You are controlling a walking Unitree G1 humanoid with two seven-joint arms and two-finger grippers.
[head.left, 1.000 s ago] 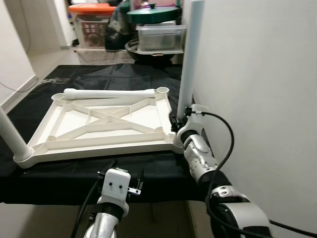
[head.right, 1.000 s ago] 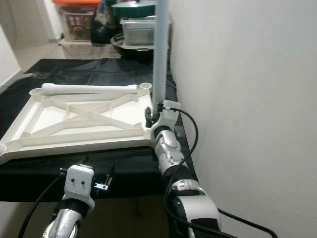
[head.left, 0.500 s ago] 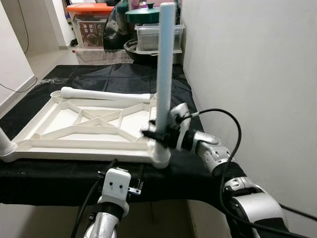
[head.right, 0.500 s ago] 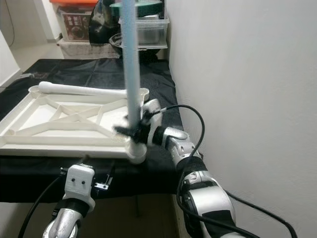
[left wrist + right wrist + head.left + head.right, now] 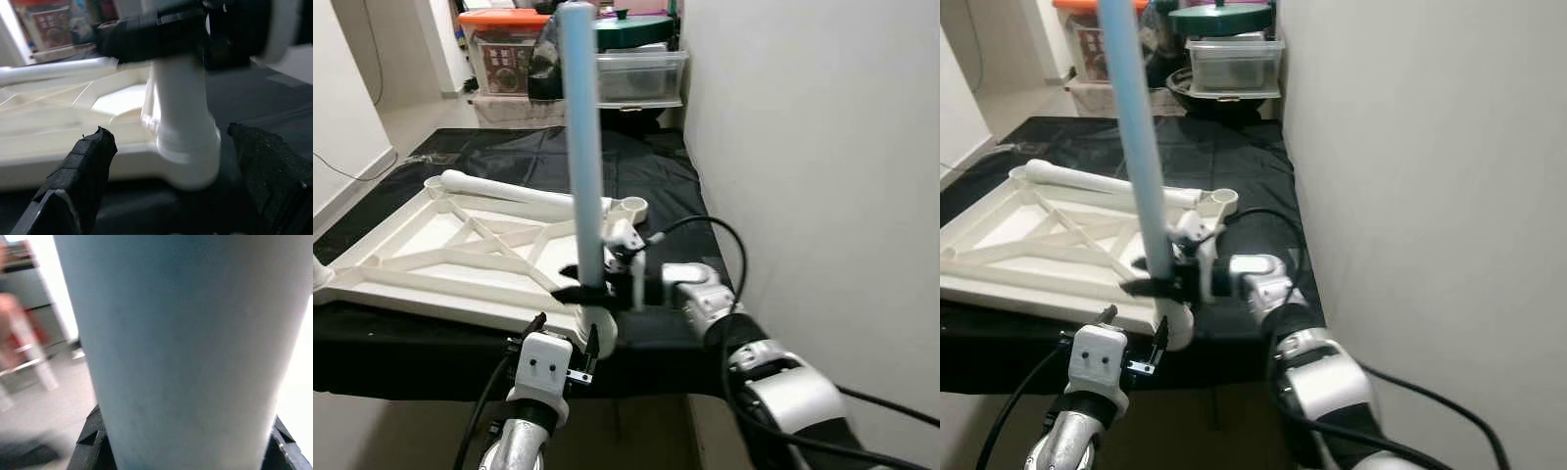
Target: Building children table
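1 upright leg (image 5: 580,137) in right pincer (image 5: 579,291), labels seemingly unreadable

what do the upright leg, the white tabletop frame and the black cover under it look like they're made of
Upright leg: probably plastic tube, smooth pale blue-white with soft sheen. Tabletop frame: likely moulded plastic, matte cream, with cast ribs and round corner sockets. Black cover: looks like thin plastic sheeting or coated fabric, wrinkled and slightly glossy.

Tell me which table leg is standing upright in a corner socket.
The pale blue leg held by the right gripper stands upright in the near corner; the white leg lies flat across the tabletop's far edge.
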